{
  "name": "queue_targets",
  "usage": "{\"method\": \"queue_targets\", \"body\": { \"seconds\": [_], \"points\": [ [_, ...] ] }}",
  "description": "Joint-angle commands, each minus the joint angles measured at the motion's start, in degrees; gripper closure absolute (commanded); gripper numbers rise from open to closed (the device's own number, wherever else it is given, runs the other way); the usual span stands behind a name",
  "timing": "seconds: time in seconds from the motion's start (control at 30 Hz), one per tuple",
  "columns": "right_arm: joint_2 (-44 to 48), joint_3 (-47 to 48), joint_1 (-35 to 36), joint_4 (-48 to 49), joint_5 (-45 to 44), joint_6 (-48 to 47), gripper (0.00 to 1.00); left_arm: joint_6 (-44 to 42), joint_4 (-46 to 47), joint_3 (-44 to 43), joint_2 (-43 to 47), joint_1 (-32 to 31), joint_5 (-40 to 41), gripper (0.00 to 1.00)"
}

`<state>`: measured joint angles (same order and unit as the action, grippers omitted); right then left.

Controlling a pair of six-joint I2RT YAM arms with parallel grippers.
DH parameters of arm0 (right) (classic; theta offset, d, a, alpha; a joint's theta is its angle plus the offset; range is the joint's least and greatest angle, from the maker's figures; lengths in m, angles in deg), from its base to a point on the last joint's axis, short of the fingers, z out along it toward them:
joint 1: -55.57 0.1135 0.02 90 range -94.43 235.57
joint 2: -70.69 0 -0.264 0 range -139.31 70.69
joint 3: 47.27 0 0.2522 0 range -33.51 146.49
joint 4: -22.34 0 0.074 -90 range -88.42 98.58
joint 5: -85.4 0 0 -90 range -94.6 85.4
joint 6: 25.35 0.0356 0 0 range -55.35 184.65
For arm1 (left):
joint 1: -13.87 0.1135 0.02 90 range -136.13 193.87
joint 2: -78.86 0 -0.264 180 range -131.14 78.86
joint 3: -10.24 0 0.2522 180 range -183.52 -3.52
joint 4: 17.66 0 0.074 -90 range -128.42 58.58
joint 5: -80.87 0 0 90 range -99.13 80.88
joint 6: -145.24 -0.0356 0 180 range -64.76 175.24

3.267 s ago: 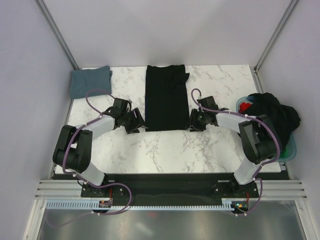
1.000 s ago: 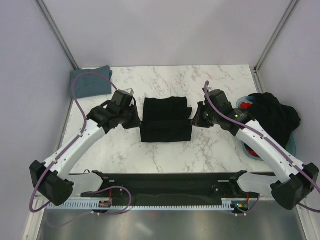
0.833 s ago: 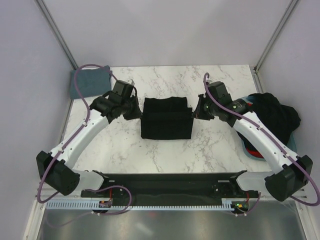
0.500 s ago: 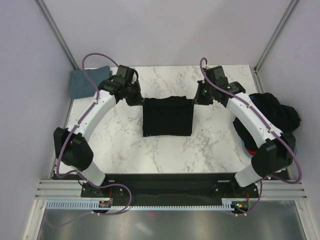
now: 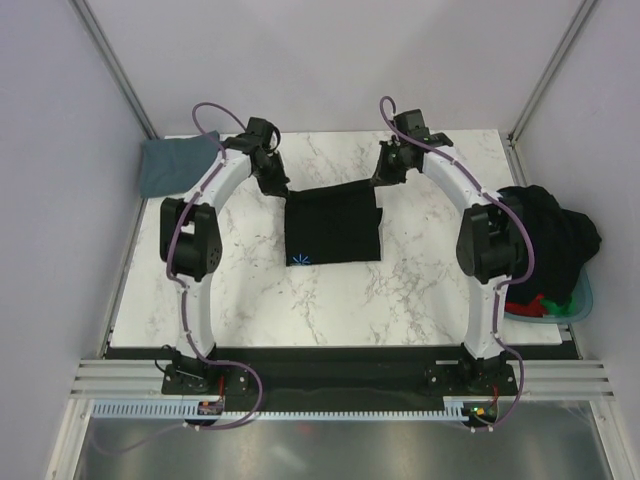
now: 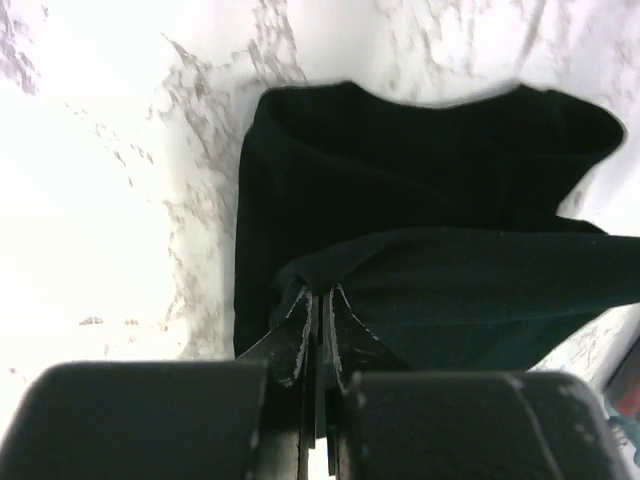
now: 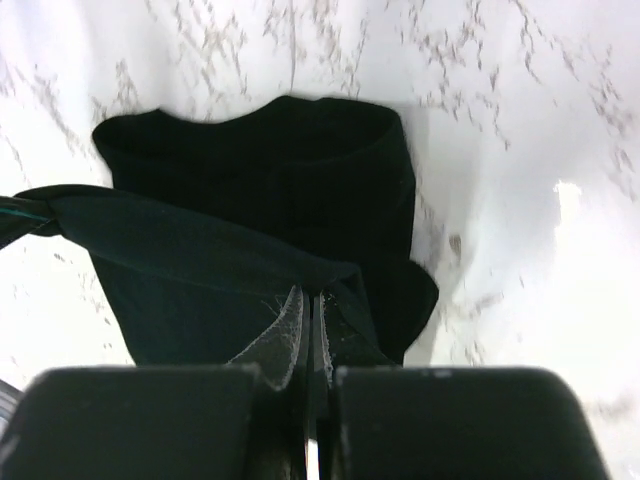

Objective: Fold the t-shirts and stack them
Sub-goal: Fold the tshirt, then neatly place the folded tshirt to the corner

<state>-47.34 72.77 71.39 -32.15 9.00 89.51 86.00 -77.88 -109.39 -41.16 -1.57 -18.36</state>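
A black t-shirt (image 5: 335,228) lies doubled over in the middle of the marble table. Its far edge is raised and stretched between both grippers. My left gripper (image 5: 280,188) pinches the far left corner, and the left wrist view shows the jaws (image 6: 320,292) nearly together with black cloth (image 6: 430,180) draped from their tips. My right gripper (image 5: 381,180) holds the far right corner, its jaws (image 7: 312,292) shut on the cloth (image 7: 260,160). A folded grey-blue t-shirt (image 5: 175,165) rests at the far left corner of the table.
A pile of dark and red clothes (image 5: 545,235) fills a blue basket (image 5: 583,290) at the right edge. Both arms reach far out over the table, on either side of the black shirt. Frame posts stand at the two far corners.
Both grippers have carried the held edge of the black shirt from the table's middle toward the far side, and the arms have stretched out. The shirt has gone from a long strip to a short doubled rectangle.
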Motion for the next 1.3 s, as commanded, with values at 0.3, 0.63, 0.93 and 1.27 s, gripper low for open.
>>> {"method": "queue_targets", "body": {
  "seconds": [0.3, 0.63, 0.93, 1.27],
  "points": [
    [-6.7, 9.3, -2.4, 1.4, -2.0, 3.5, 0.16, -5.5, -7.2, -22.4, -15.3, 6.0, -6.5, 0.34],
    [21.6, -30.6, -1.9, 12.1, 2.0, 6.0, 0.16, -8.8, 18.5, 14.8, 6.6, 5.9, -8.7, 0.22],
    [43.0, -50.0, 1.7, 11.7, 4.5, 8.9, 0.16, -7.8, 30.3, 22.2, 4.1, 5.5, -14.8, 0.19],
    [52.0, -53.1, 2.1, 4.9, 4.1, 7.0, 0.16, -6.5, 28.1, 12.9, -8.5, 5.1, -13.1, 0.36]
  ]
}}
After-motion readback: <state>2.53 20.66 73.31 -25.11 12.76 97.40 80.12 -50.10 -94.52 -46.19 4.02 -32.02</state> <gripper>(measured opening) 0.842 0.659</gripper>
